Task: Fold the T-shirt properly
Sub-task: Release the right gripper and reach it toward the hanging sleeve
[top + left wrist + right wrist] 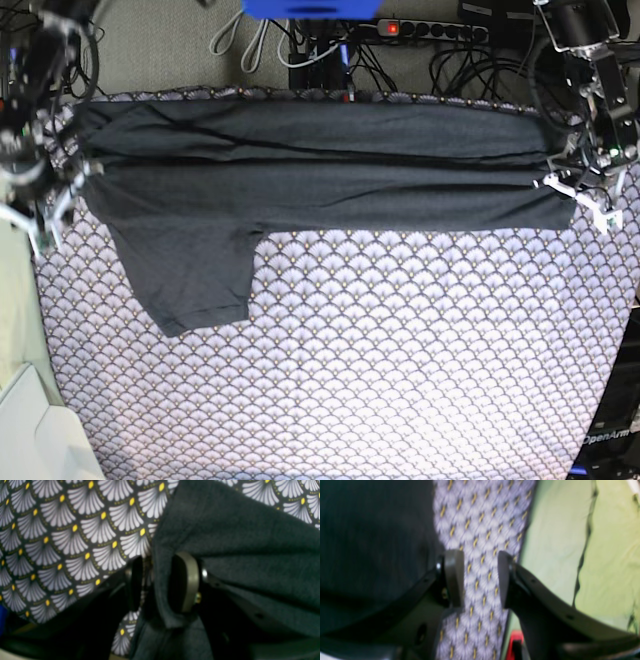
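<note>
T-shirt (237, 542) draped over left tool (162, 582) pad — base view: only a folded band.

matt soft t-shirt (330, 170) on smooth printed cloth (380, 360).

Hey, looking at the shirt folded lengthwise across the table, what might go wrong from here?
1. In the left wrist view, shirt fabric drapes over one finger of the open left claw; pulling away might drag that end and undo the fold.
2. One sleeve sticks out below the folded band, so the next fold may come out lopsided.
3. The right claw stands open over the patterned cloth, off the shirt; closing there would likely pinch only air.
</note>
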